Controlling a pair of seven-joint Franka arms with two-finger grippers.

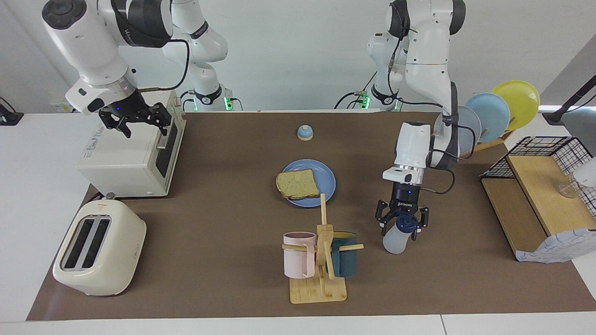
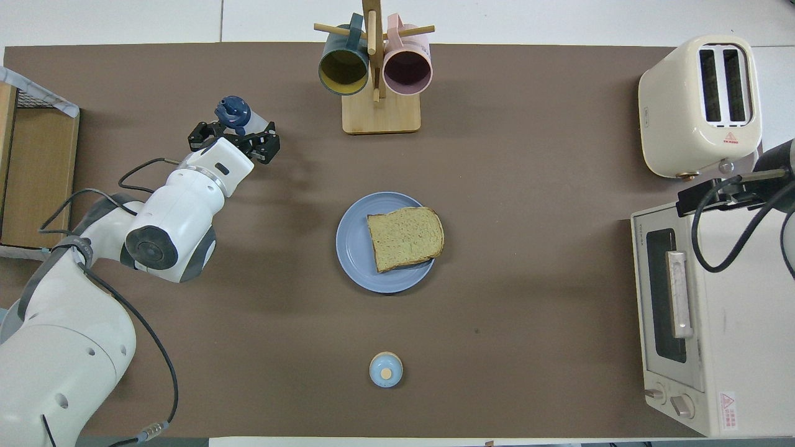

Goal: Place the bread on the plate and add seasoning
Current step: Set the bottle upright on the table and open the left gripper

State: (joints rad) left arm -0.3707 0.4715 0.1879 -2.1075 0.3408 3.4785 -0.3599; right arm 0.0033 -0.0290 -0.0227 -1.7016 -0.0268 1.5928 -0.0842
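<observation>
Facing view: my left claw hangs low over the counter, fingers spread wide either side of the seasoning bottle, released, not clamping it. Bottle stands on the counter, navy cap between my fingertips, beside the mug rack toward the left arm's end. Bread lies on the blue plate, overhanging its rim. My right claw waits open above the toaster oven.

Right gripper: we see it from the facing camera; overhead, it shows at the right frame edge.
Shelf rack: we see only part.
</observation>
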